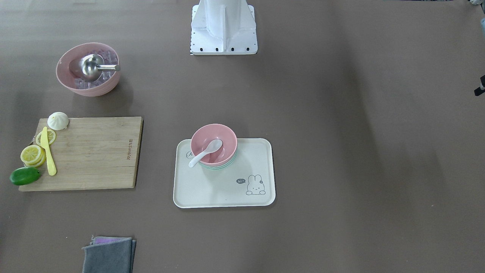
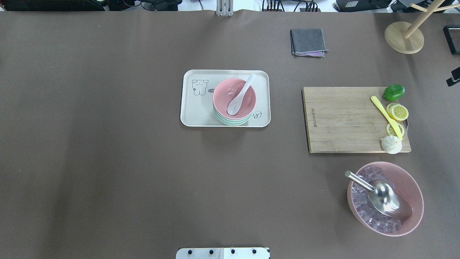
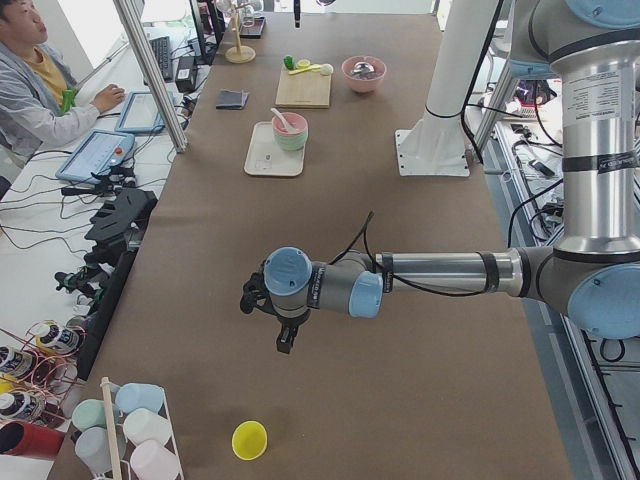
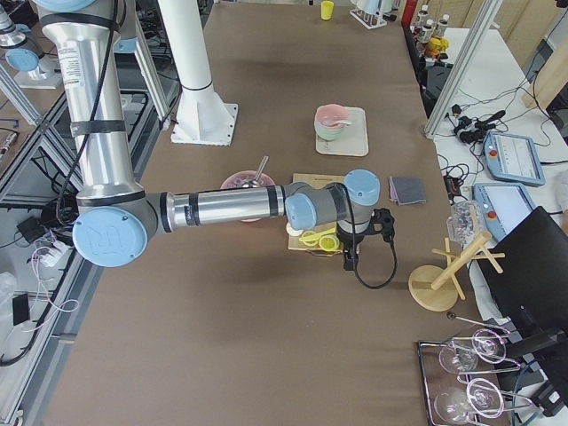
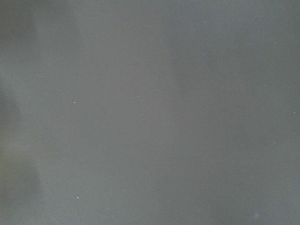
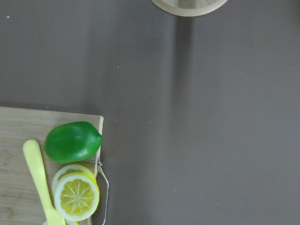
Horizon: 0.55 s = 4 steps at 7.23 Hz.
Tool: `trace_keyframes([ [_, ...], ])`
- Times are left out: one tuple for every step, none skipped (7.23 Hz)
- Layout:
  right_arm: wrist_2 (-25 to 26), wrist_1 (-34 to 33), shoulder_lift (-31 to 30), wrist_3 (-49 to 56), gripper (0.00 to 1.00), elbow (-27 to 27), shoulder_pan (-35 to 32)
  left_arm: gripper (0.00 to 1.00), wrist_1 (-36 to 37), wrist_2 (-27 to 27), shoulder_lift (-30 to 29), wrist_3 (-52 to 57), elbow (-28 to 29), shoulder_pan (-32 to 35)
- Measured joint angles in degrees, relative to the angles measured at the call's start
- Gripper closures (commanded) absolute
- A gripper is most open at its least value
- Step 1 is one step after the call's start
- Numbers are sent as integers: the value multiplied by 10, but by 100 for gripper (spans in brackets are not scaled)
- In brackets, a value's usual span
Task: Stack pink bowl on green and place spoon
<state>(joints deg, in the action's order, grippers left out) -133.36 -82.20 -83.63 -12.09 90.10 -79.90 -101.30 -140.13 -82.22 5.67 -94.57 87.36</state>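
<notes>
The pink bowl (image 1: 224,133) sits nested on the green bowl (image 1: 218,166) on a white tray (image 1: 227,189) at mid table. The white spoon (image 1: 204,152) lies in the pink bowl with its handle over the rim. The stack also shows in the overhead view, pink bowl (image 2: 246,94), green bowl (image 2: 230,121), spoon (image 2: 240,96). My left gripper (image 3: 285,345) hangs over bare table far from the tray. My right gripper (image 4: 348,260) hangs past the cutting board's end. Neither holds anything I can see, and I cannot tell whether they are open or shut.
A wooden cutting board (image 2: 341,118) carries a lime (image 6: 72,140), lemon slices (image 6: 75,197), a yellow knife (image 2: 386,112) and a garlic bulb. A large pink bowl (image 2: 413,187) holds ice cubes and a metal scoop. A grey cloth (image 2: 308,41), a wooden stand (image 2: 404,36) and a yellow cup (image 3: 249,440) lie further off.
</notes>
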Motion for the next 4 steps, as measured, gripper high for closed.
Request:
trace_keyframes([
  [-3, -1, -1, 14, 0, -2, -8, 2, 0, 0, 2, -2, -1, 5],
  [-12, -2, -2, 22, 0, -4, -13, 2, 0, 0, 2, -3, -2, 9],
  [-24, -2, -4, 25, 0, -5, -17, 2, 0, 0, -1, -3, -2, 12],
  [-31, -2, -6, 26, 0, -4, -19, 2, 1, 1, -4, -3, -1, 13],
])
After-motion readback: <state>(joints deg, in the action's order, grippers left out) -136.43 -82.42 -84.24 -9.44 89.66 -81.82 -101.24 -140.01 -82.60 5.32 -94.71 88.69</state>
